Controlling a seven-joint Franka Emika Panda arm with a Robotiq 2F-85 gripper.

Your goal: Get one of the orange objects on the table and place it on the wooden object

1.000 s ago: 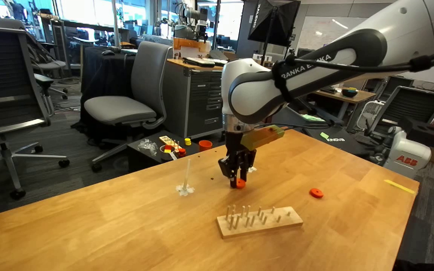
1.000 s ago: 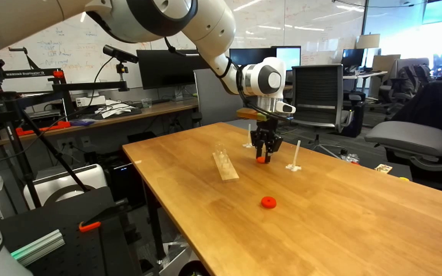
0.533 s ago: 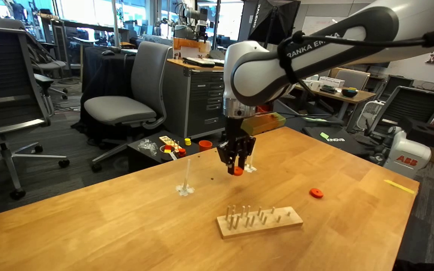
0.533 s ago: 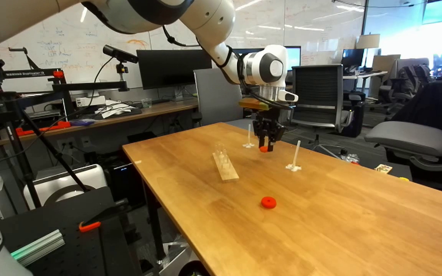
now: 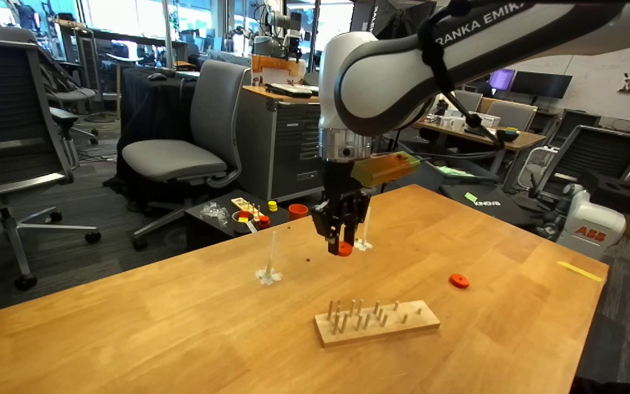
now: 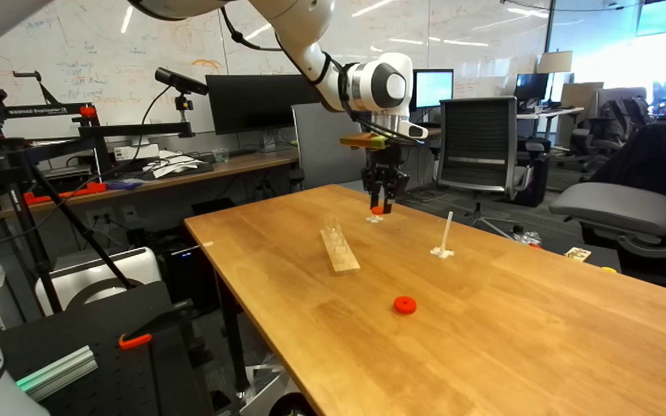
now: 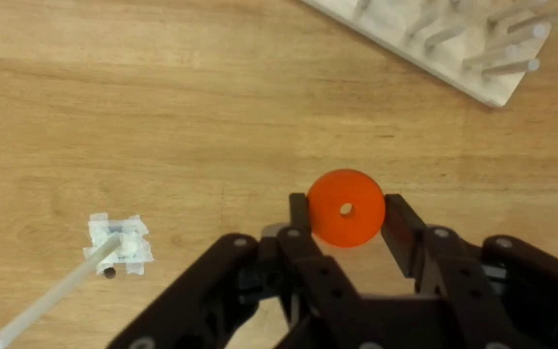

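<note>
My gripper [image 5: 341,246] is shut on the orange object [image 5: 344,250], a small disc with a centre hole. In the wrist view the disc [image 7: 346,230] sits between the fingertips [image 7: 347,208], touching both. In an exterior view the disc [image 6: 377,210] and gripper [image 6: 381,209] are above the table, in front of a far taped base. The wooden object [image 5: 423,323], a pale pegged block, lies flat on the table, apart from the gripper. It also shows in an exterior view [image 6: 346,265] and, partly cut off, at the wrist view's top right [image 7: 494,89].
A redder disc [image 5: 459,280] lies on the table; it also shows in an exterior view [image 6: 404,305]. A thin upright rod [image 5: 271,254] stands on a taped base; a second rod [image 5: 368,221] stands just behind the gripper. A rod [image 7: 56,293] shows at lower left in the wrist view.
My gripper has lifted the orange disc off the table, then shifted sideways towards the rod behind it. The wooden block and the redder disc have not moved.
</note>
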